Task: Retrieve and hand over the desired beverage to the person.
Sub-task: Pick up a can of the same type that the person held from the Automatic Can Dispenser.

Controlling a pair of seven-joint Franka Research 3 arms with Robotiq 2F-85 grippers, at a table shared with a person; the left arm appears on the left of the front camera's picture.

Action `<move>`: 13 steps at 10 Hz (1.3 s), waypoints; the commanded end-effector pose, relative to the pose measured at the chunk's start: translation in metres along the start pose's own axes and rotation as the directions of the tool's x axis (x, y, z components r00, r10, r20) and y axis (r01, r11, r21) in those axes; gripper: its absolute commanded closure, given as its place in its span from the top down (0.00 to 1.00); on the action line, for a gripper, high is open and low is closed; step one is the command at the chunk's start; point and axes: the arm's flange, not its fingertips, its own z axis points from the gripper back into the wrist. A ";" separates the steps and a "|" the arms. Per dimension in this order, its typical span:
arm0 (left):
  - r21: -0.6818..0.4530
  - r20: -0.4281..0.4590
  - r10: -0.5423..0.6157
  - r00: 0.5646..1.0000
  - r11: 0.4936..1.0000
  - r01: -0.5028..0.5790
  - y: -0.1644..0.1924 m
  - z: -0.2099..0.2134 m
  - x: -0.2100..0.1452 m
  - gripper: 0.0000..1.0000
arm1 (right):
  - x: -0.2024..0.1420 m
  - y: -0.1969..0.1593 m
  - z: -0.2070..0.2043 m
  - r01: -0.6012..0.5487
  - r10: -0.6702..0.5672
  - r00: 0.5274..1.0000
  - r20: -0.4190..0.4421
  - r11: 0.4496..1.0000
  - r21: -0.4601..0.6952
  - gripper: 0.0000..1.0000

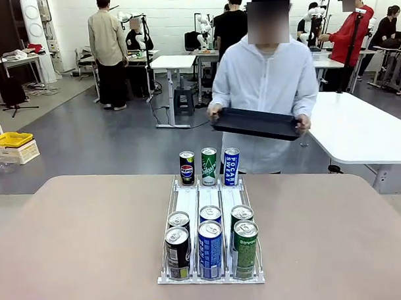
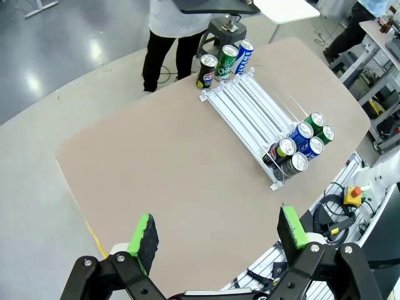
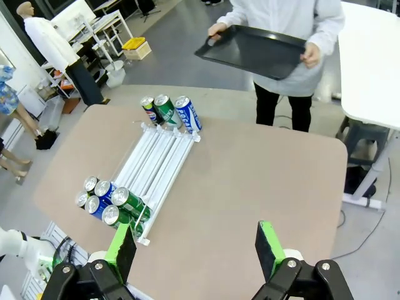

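Front view is showing the person in a white hooded zip jacket (image 1: 264,82) standing at the far side of the tan round-cornered table (image 1: 92,246), holding a flat black plastic tray (image 1: 255,124) level at about waist height, well back from the drinks. A white three-lane can rack (image 1: 187,202) is running down the middle of the table toward me. At its far end, nearest the person, three tall slim cans are standing upright side by side: a black-and-blue Pepsi can (image 1: 187,167), a green-and-white can (image 1: 209,166) and a blue-and-white Pocari Sweat can (image 1: 231,166). At my end six more are sitting in two rows of three, packed close: dark cans (image 1: 177,253) in the left lane, blue cans (image 1: 210,250) in the middle lane, green cans (image 1: 245,249) in the right lane. The lanes between the two groups are lying bare. Honestly can't tell from any of this which drink is the wanted one. Left wrist view: my left claw (image 2: 217,232) is hanging high over the table's edge, green pads spread wide, gripping nothing, with the rack well away from it. Right wrist view: my right claw (image 3: 195,248) is hovering the same way, fully released and empty, above the near side of the table.
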 end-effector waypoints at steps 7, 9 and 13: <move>-0.005 0.005 0.010 1.000 1.000 -0.009 -0.001 0.001 0.002 1.00 | 0.000 0.000 -0.003 -0.001 0.001 1.000 -0.005 1.000 0.011 1.00; -0.005 0.005 0.010 1.000 1.000 -0.009 -0.001 0.001 0.002 1.00 | 0.000 0.000 -0.003 -0.001 0.001 1.000 -0.005 1.000 0.011 1.00; -0.005 0.005 0.010 1.000 1.000 -0.009 -0.001 0.001 0.002 1.00 | 0.000 0.000 -0.003 -0.001 0.001 1.000 -0.005 1.000 0.011 1.00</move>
